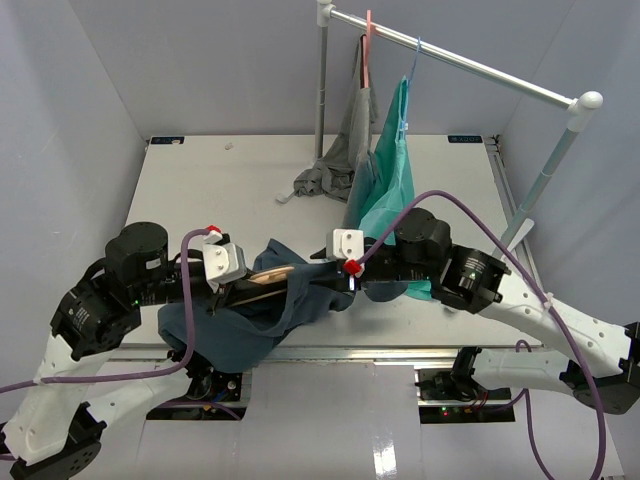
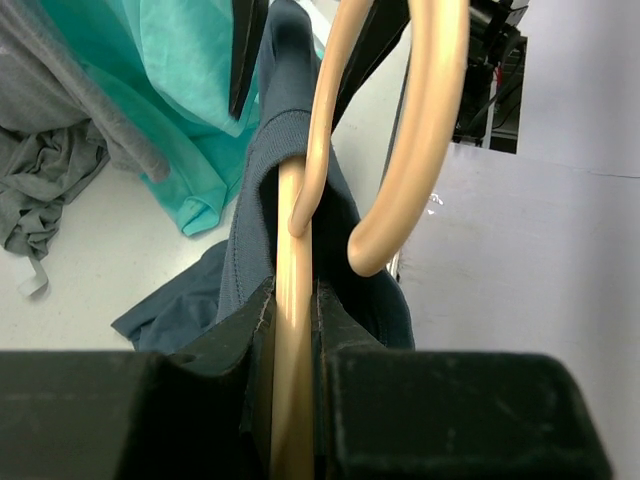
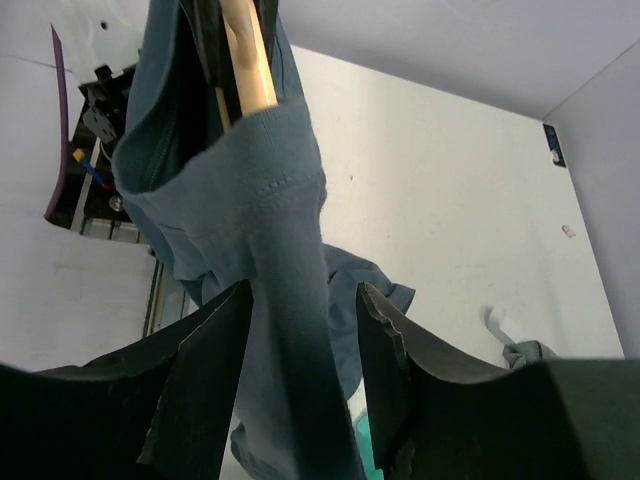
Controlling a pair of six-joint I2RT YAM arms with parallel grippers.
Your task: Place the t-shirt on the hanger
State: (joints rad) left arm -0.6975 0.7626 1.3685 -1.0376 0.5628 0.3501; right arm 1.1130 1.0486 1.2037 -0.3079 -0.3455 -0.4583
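T-shirt (image 3: 270, 170) cloth is hanging at centre frame between the parted fingers of my right claw (image 3: 300, 320) — my left claw (image 2: 293, 305) is clamping the hanger (image 2: 292, 400) at lower centre.

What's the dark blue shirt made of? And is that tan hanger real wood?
The t-shirt looks like soft knit cloth, probably cotton: it is matte, with droopy folds and a stitched hem. The hanger is smooth, tan and slightly shiny. It could be varnished wood or wood-coloured plastic, since no grain shows clearly.
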